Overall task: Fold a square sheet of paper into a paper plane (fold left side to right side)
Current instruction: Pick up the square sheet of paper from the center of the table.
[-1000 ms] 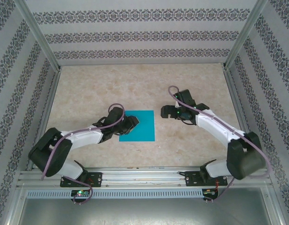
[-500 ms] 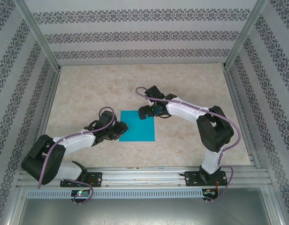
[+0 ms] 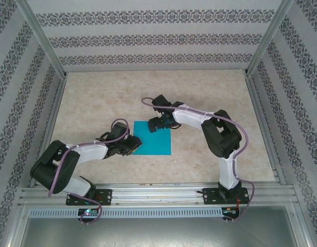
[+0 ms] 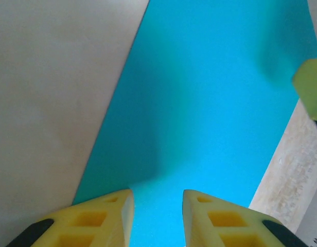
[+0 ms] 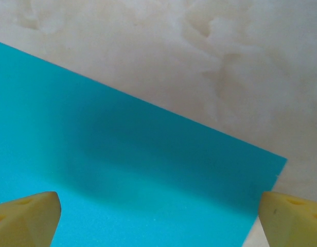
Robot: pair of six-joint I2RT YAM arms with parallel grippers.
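The square sheet of paper (image 3: 154, 140) lies flat and unfolded on the table, plain teal-blue. My left gripper (image 3: 131, 146) is low at its left edge and partly shut. In the left wrist view its yellow fingers (image 4: 99, 218) straddle a strip of the paper (image 4: 210, 92), with nothing pinched between them. My right gripper (image 3: 157, 123) hovers over the sheet's far edge, open wide. In the right wrist view its fingertips (image 5: 30, 216) sit at the lower corners of the frame, and the paper (image 5: 122, 175) spans the gap. No paper plane shape shows.
The beige marbled tabletop (image 3: 97, 103) is enclosed by patterned walls and aluminium posts (image 3: 42, 38). An aluminium rail (image 3: 158, 194) carries both arm bases at the near edge. The right arm's elbow (image 3: 220, 136) is bent to the right of the sheet. A yellow fingertip of the right gripper (image 4: 310, 92) shows in the left wrist view.
My right arm has swung left from beside the sheet to over its far edge. My left gripper has drawn back from over the sheet toward its left edge.
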